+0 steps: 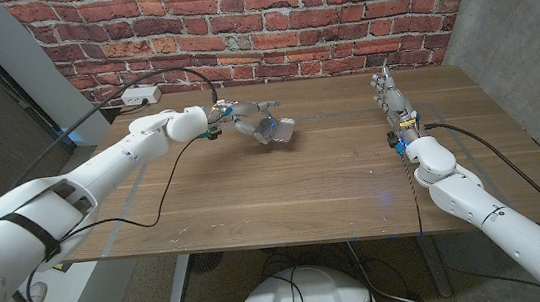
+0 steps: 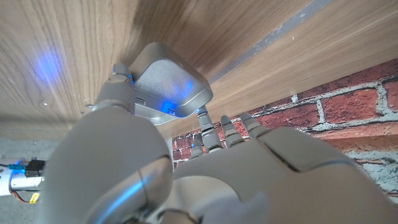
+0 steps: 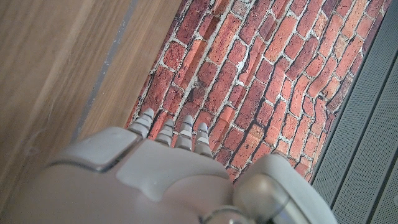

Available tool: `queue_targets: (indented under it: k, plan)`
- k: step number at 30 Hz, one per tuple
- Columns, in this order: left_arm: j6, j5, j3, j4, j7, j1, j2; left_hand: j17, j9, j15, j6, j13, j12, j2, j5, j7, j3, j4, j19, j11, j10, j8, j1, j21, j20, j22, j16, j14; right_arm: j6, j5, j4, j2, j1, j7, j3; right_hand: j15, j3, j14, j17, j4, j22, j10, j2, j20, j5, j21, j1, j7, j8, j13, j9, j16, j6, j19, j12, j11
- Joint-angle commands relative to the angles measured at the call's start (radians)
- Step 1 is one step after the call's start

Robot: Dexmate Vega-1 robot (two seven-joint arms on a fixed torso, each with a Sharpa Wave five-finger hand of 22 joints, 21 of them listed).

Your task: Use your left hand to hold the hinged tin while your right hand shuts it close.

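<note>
The silver hinged tin is at the far middle-left of the wooden table, with my left hand wrapped around its left side. In the left wrist view the tin shows a rounded metal face and a hinged side. The thumb presses on it, while the fingers reach past its other side. I cannot tell whether the lid is up or down. My right hand stands far off at the table's back right. It holds nothing, and its fingers are straight and point toward the brick wall.
A white power strip with cables lies at the table's back left corner. A black cable trails over the table's left part. The brick wall runs close behind the table.
</note>
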Motion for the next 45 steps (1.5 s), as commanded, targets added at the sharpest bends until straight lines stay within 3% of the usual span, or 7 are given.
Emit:
queue_targets:
  k: [1, 21, 27, 32, 36, 39, 45]
  plan:
    - [0.075, -0.124, -0.070, -0.050, 0.008, 0.075, -0.006, 0.005, 0.000, -0.120, -0.247, 0.016, 0.023, 0.147, 0.001, 0.011, 0.021, 0.011, 0.007, -0.119, 0.129, -0.003, 0.144, 0.003, 0.000, 0.002, 0.007, 0.008, 0.011, -0.001, 0.011, -0.008, 0.012, 0.024, -0.002, 0.005, -0.006, 0.002, 0.004, -0.005, 0.003, 0.015, 0.002, 0.008, -0.004, -0.001, 0.003, -0.006, 0.004, 0.003, 0.002, 0.006, -0.001, -0.006, 0.007, 0.006]
    - [0.223, -0.283, -0.143, -0.127, 0.085, 0.159, -0.071, 0.007, 0.000, -0.112, -0.237, 0.022, 0.032, 0.142, 0.003, 0.010, 0.030, 0.015, 0.010, -0.118, 0.141, -0.005, 0.148, 0.000, 0.005, 0.002, 0.005, 0.020, 0.032, -0.053, 0.020, -0.017, 0.014, -0.001, -0.004, 0.008, -0.008, 0.000, 0.005, -0.005, 0.003, 0.013, 0.003, 0.013, -0.004, -0.001, 0.002, -0.008, 0.010, 0.003, 0.002, 0.005, 0.014, -0.010, 0.007, 0.008]
    - [0.231, -0.299, -0.143, -0.130, 0.104, 0.163, -0.082, 0.010, 0.005, -0.111, -0.135, 0.028, 0.040, 0.133, 0.006, -0.031, 0.041, 0.020, 0.016, -0.118, 0.153, 0.029, 0.148, -0.005, 0.008, 0.002, -0.002, 0.028, 0.039, -0.054, 0.025, -0.016, 0.008, -0.008, 0.000, 0.010, -0.008, -0.002, 0.005, -0.006, 0.003, 0.010, 0.003, 0.013, -0.004, -0.002, 0.002, -0.007, 0.011, 0.003, 0.002, 0.004, 0.017, -0.012, 0.007, 0.008]
    - [0.224, -0.307, -0.137, -0.124, 0.106, 0.161, -0.089, 0.012, 0.017, -0.109, -0.076, 0.031, 0.039, 0.125, 0.007, -0.093, 0.049, 0.021, 0.018, -0.118, 0.153, 0.054, 0.149, -0.009, 0.011, 0.002, -0.009, 0.029, 0.045, -0.050, 0.028, -0.018, 0.002, -0.007, 0.004, 0.009, -0.008, -0.004, 0.005, -0.006, 0.003, 0.005, 0.003, 0.014, -0.004, -0.002, 0.003, -0.006, 0.011, 0.003, 0.002, 0.003, 0.017, -0.012, 0.005, 0.008]
    - [0.218, -0.315, -0.131, -0.116, 0.100, 0.158, -0.094, 0.012, 0.030, -0.094, -0.063, 0.032, 0.027, 0.121, 0.009, -0.103, 0.054, 0.020, 0.019, -0.116, 0.127, 0.068, 0.152, -0.010, 0.027, 0.003, -0.016, 0.024, 0.045, -0.045, 0.029, -0.018, 0.000, -0.007, 0.008, 0.010, -0.008, -0.003, 0.005, -0.007, 0.003, 0.005, 0.004, 0.014, -0.004, -0.001, 0.003, -0.008, 0.010, 0.003, 0.002, 0.003, 0.015, -0.010, 0.005, 0.009]
    - [0.216, -0.316, -0.128, -0.115, 0.102, 0.159, -0.095, 0.012, 0.042, -0.086, -0.054, 0.032, 0.021, 0.123, 0.011, -0.104, 0.058, 0.022, 0.024, -0.117, 0.116, 0.079, 0.153, -0.010, 0.038, 0.003, -0.014, 0.035, 0.042, -0.042, 0.030, -0.017, 0.001, -0.006, 0.009, 0.020, -0.007, -0.001, 0.004, -0.008, 0.003, 0.005, 0.004, 0.013, -0.004, 0.000, 0.005, -0.010, 0.005, 0.003, 0.003, 0.004, 0.004, -0.008, 0.005, 0.026]
    - [0.218, -0.337, -0.134, -0.110, 0.105, 0.167, -0.099, 0.013, 0.051, -0.089, -0.050, 0.033, 0.021, 0.125, 0.013, -0.105, 0.060, 0.025, 0.028, -0.118, 0.117, 0.087, 0.153, -0.010, 0.047, 0.003, -0.014, 0.040, 0.037, -0.053, 0.031, -0.025, 0.009, 0.002, 0.002, 0.021, -0.007, -0.003, 0.004, -0.009, 0.003, -0.002, 0.005, 0.011, -0.004, 0.001, 0.006, -0.011, 0.004, 0.003, 0.003, 0.003, -0.001, -0.008, 0.002, 0.023]
